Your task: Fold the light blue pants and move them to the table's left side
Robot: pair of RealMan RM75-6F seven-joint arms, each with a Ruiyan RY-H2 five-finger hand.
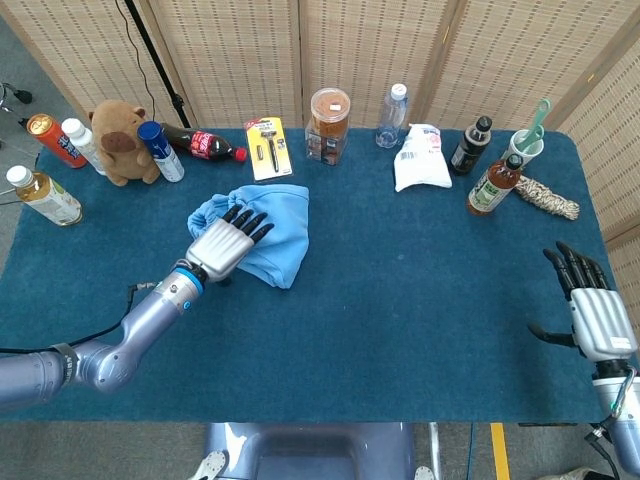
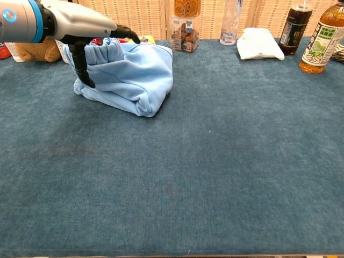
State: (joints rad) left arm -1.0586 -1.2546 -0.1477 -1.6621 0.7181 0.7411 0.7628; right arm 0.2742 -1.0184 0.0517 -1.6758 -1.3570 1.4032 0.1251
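Note:
The light blue pants [image 1: 270, 235] [image 2: 129, 75] lie folded in a thick bundle left of the table's middle, waistband toward the back. My left hand [image 1: 225, 243] [image 2: 86, 27] hovers over the bundle's near-left part with fingers spread flat; its thumb [image 2: 81, 64] hangs down against the pants' left side. Nothing is gripped. My right hand [image 1: 597, 310] is open at the table's right front edge, fingers pointing away, holding nothing. The chest view does not show the right hand.
Along the back stand a plush toy [image 1: 122, 142], several bottles [image 1: 160, 150], a cola bottle [image 1: 210, 146], a yellow razor pack [image 1: 267, 146], a jar [image 1: 329, 124], a water bottle [image 1: 393, 115], a white bag [image 1: 418, 158] and sauce bottles [image 1: 492, 185]. The blue cloth-covered table [image 1: 400, 300] spreads in front.

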